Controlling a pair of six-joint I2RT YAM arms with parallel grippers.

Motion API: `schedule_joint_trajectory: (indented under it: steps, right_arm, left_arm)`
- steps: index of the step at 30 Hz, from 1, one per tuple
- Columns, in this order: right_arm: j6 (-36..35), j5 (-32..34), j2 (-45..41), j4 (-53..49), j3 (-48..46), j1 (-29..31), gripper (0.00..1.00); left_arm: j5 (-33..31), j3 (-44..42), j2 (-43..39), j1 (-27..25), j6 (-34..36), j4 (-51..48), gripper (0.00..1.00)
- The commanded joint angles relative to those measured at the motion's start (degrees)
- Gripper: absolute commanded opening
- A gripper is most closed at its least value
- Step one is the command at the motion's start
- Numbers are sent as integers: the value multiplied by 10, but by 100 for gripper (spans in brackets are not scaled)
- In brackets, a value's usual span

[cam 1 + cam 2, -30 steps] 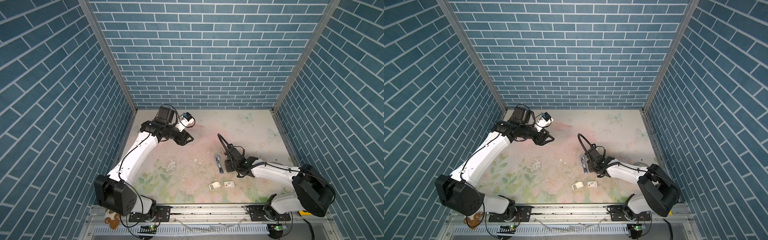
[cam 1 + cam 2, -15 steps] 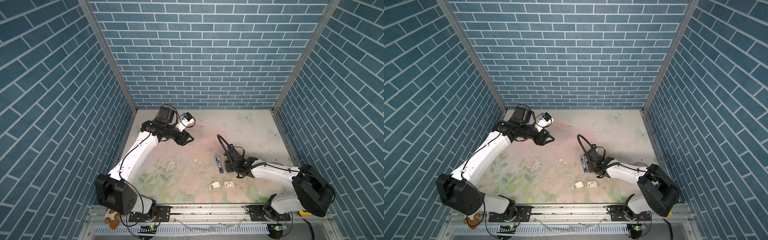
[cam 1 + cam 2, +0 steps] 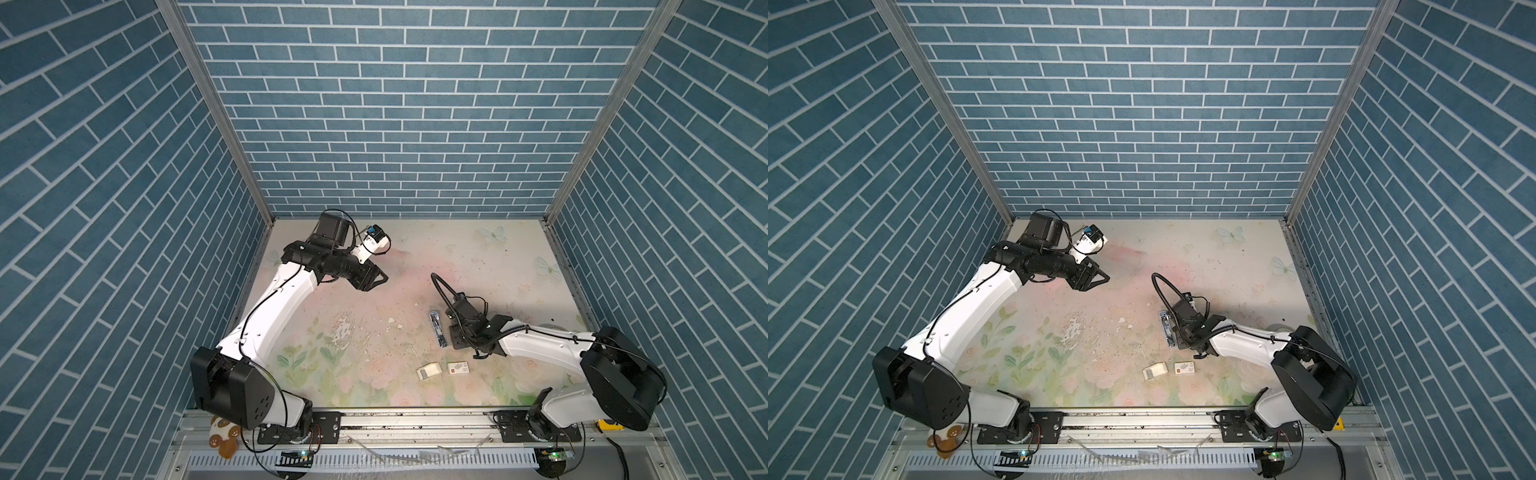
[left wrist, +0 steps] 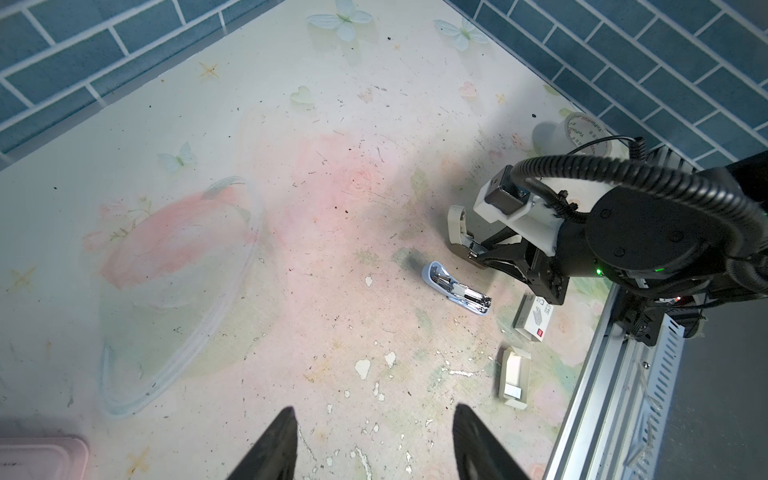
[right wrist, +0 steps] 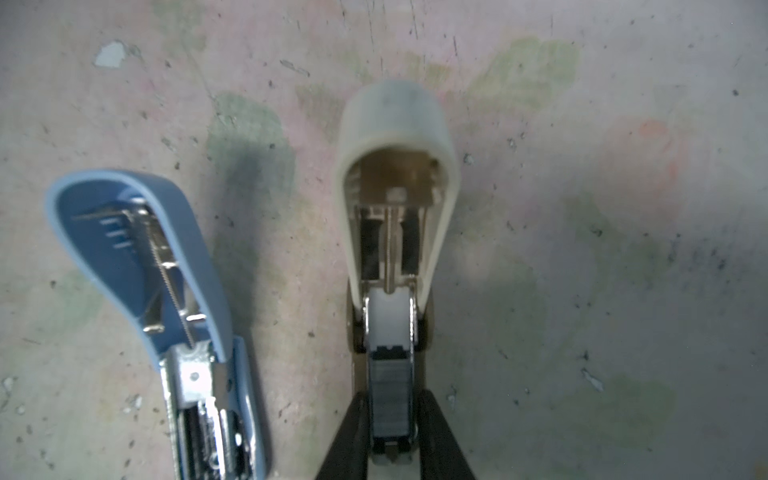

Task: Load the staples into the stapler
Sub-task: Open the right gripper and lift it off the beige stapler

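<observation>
Closest to the front rail lie a small white card tray (image 3: 430, 370) and, just beside it, a white card sleeve with a red mark (image 3: 458, 368), both flat on the flower-printed table (image 3: 478, 257).

A little further in, two staplers rest side by side, both swung open. The pale blue plastic stapler (image 5: 124, 232) lies alone with its metal insides showing. The cream plastic stapler (image 5: 395, 120) has its lid tipped up and back, and its metal channel is bared. The staples (image 5: 390, 382), a short dark-grey metal strip, sit in that channel of the cream stapler.

The right end effector (image 5: 392, 401) reaches low over the cream stapler. Its black fingers (image 5: 357, 419) stand narrowly apart, one on each side of the channel with the strip between them. I cannot tell from here whether they press on it or stand just clear.

Off to the side, near the right arm, is a roll of clear tape (image 4: 582, 129).

Farthest back, on the left, the left end effector (image 3: 374, 280) hangs well above the table. Its jaws are spread about halfway with nothing between them. A clear oval plastic lid (image 4: 174, 291) lies flat on the table below it.
</observation>
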Motion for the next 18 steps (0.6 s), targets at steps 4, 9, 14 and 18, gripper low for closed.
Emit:
schedule_joint_trajectory:
  steps: [4, 9, 14, 18]
  right_arm:
    - [15, 6, 8, -27, 1, 4, 27]
    - [2, 11, -6, -38, 16, 3, 30]
    - [-11, 17, -37, -80, 46, 3, 32]
    - [-18, 5, -66, -110, 59, 4, 33]
  left_arm:
    - [7, 13, 4, 0, -1, -6, 62]
    - [5, 14, 2, 0, 1, -6, 62]
    - [3, 18, -2, 0, 2, -9, 62]
    - [1, 17, -9, 0, 3, -11, 62]
